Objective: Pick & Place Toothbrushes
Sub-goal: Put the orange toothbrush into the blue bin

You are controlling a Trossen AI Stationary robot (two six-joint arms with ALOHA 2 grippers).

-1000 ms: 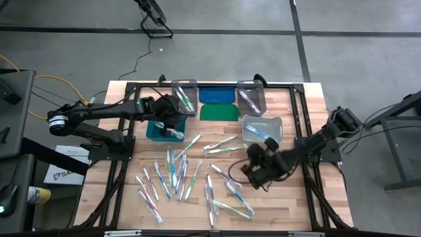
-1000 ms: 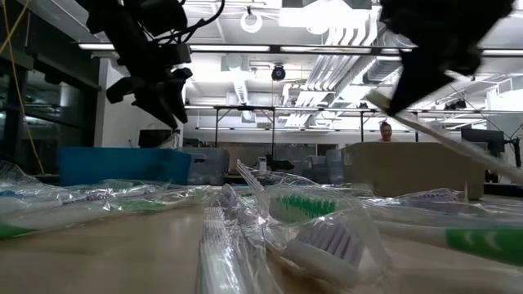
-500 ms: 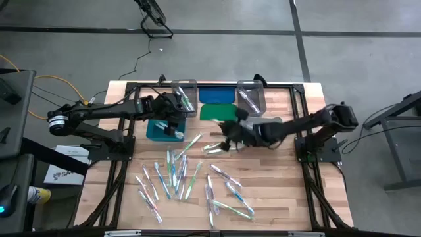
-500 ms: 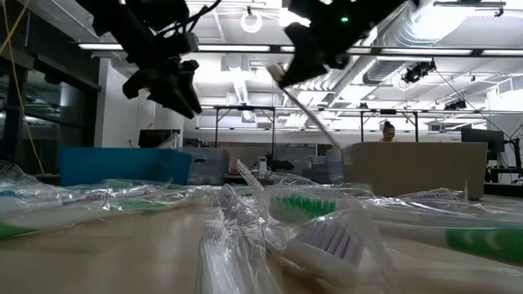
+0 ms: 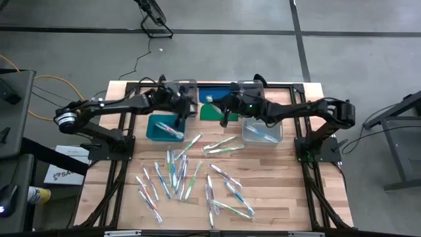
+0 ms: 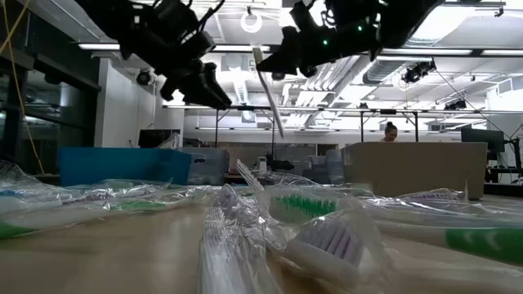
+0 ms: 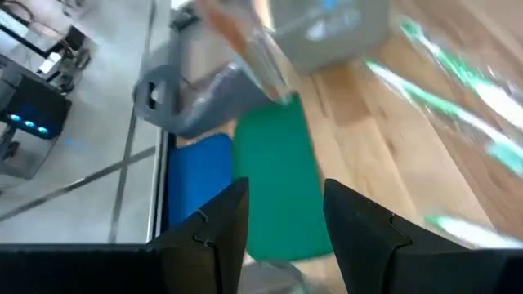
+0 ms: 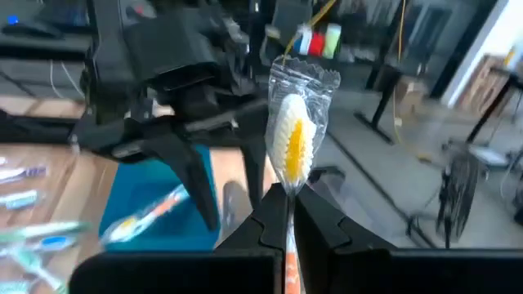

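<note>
Many wrapped toothbrushes (image 5: 181, 168) lie loose on the near half of the wooden table. One lies in the teal bin (image 5: 152, 131), another in the clear bin (image 5: 276, 125). My right gripper (image 5: 222, 110) hangs over the green lid (image 5: 209, 113), shut on a wrapped toothbrush (image 8: 294, 135) with yellow-orange bristles, also seen as a white stick (image 6: 268, 90) in the low view. My left gripper (image 5: 186, 107) hovers open just beyond the teal bin's far rim, with nothing between its fingers (image 7: 214, 233). My right gripper pinches the toothbrush's handle just below the head (image 8: 290, 194) between its two fingers, which point nearly level toward the table's left. The bristled head stands out past the fingertips. The toothbrush is lifted clear of the table, slanting steeply in the low view.
A blue lid (image 5: 212, 94) lies beyond the green one. Two more clear bins (image 5: 179, 87) (image 5: 253, 89) stand at the far edge, partly under the arms. The two grippers are close together over the far middle of the table. A person (image 6: 389, 131) shows far off in the room.
My right gripper has carried the toothbrush from the near right of the table toward the far edge and the left, rising, and has tipped from pointing down to nearly level. My left gripper has shifted slightly toward the right and tipped upward, staying open.
</note>
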